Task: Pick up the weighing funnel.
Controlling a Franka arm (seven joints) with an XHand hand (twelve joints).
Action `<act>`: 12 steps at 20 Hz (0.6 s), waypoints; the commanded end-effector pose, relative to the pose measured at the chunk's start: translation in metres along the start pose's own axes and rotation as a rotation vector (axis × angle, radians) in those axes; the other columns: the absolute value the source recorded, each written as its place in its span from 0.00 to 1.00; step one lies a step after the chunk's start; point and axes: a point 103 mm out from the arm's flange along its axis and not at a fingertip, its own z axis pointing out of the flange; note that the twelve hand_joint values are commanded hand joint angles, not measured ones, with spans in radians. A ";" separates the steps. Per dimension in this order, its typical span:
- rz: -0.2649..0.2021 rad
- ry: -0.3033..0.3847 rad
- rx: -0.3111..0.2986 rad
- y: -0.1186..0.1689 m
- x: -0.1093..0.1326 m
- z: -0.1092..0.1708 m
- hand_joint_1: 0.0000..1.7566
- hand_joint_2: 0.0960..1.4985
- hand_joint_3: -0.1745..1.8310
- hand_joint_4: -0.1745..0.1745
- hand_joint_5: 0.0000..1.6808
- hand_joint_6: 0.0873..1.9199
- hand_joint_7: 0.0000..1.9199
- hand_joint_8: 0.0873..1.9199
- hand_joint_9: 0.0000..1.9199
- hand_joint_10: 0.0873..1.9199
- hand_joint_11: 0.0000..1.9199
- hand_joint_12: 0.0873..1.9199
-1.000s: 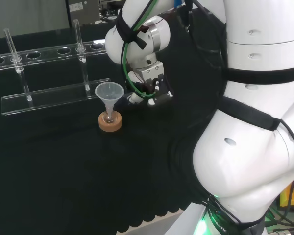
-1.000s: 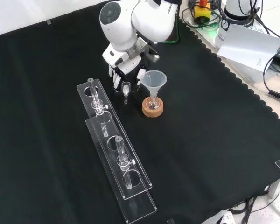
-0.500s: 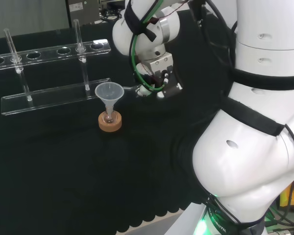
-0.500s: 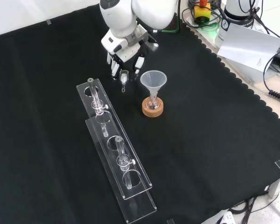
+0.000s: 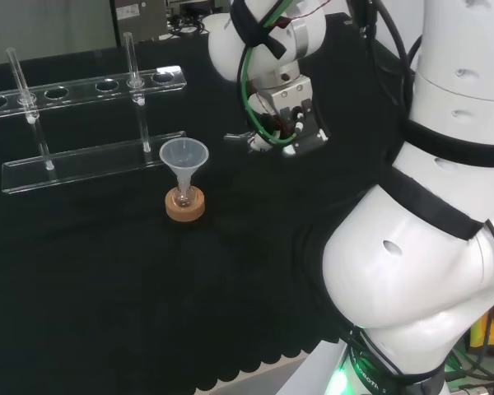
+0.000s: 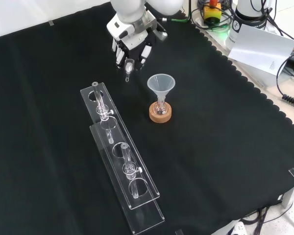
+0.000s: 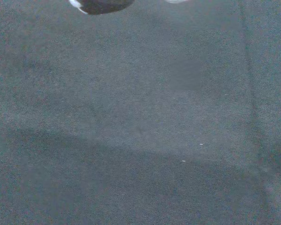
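The weighing funnel, a small clear scoop with a short stem, hangs above the cloth, pinched between the fingers and thumb of my black and white hand. In the head view the hand is lifted to the right of the big funnel, and the clear stem of the weighing funnel sticks out to its left. A dark fingertip shows at the edge of the wrist view over bare cloth.
The big funnel stands in a small flask on a cork ring. A long clear rack with glass tubes stands at the left of the front view. Papers and cables lie past the cloth's scalloped edge.
The hand has risen and drawn back toward the arm's base with the weighing funnel in it, away from the big funnel. Nothing else has moved.
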 end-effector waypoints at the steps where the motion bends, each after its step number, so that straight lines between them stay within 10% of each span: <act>1: 0.029 -0.003 0.010 -0.021 -0.020 -0.008 0.62 0.73 0.00 0.87 0.68 0.38 0.70 0.18 0.76 0.02 0.54 0.45; 12: 0.023 -0.046 -0.014 -0.057 -0.020 -0.046 0.62 0.73 0.00 0.88 0.68 0.38 0.70 0.18 0.76 0.02 0.54 0.45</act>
